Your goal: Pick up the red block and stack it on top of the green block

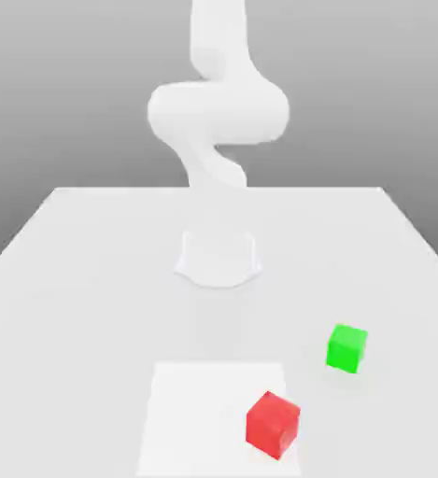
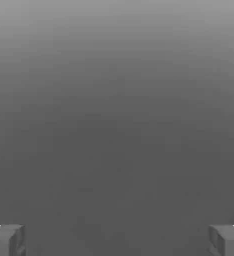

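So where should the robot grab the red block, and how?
Best, I think, to come from straight above and pinch two opposite upright sides of the red block. It sits low on the white square, so its sides are free to squeeze. It's turned askew to the square's edges, so the gripper, wide open, should probably twist to match.

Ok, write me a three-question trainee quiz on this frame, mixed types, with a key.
1. True or false: the red cube-shaped block rests on top of the green cube-shaped block.
2. Fill in the blank: the two fingers of the end effector stand wide ____.
3. Multiple choice: which block is nearer the exterior view's right edge?
A) the red one
B) the green one
C) both equally near

Key: 1. False; 2. apart; 3. B
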Controlling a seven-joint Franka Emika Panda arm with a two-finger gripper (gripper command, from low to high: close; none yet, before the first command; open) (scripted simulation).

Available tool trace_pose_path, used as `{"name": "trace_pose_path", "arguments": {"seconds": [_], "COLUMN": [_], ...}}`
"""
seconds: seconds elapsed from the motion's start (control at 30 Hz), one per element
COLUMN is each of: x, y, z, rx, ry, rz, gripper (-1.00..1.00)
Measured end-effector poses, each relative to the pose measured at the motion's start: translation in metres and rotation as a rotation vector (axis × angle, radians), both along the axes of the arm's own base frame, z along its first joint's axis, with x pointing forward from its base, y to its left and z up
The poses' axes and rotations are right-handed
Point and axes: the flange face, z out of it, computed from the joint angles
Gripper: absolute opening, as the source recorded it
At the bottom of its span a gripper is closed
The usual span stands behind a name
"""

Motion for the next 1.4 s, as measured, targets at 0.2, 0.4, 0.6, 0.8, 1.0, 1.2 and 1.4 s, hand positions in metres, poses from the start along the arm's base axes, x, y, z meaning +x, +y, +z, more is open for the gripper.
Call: {"name": "trace_pose_path", "arguments": {"seconds": [0.2, 0.4, 0.6, 0.8, 1.0, 1.2, 1.4], "x": [0.065, 0.095, 0.092, 0.067, 0.065, 0.064, 0.057], "y": [0.018, 0.041, 0.063, 0.068, 0.067, 0.067, 0.077], "z": [-0.114, -0.234, -0.354, -0.459, -0.519, -0.521, -0.461], "rx": [-0.069, -0.149, -0.243, -0.34, -0.347, -0.347, -0.352], "ry": [0.178, 0.344, 0.504, 0.646, 0.659, 0.66, 0.656], "rz": [0.21, 0.413, 0.618, 0.793, 0.807, 0.808, 0.838], "gripper": [0.0, 0.0, 0.0, 0.0, -1.0, -1.0, -1.0]}}
